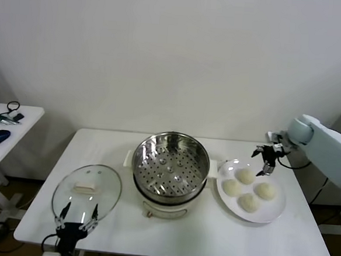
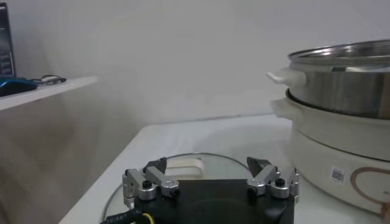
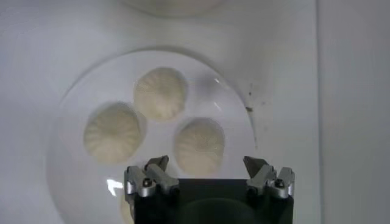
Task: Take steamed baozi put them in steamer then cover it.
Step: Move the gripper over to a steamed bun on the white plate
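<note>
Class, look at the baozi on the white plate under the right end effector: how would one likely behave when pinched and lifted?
Each baozi looks soft and puffy with a pleated top, so it would probably dent under a firm pinch. It seems light for its size. Its rounded shape could let it roll on the plate if nudged. The open right end effector hovers above one.
</note>
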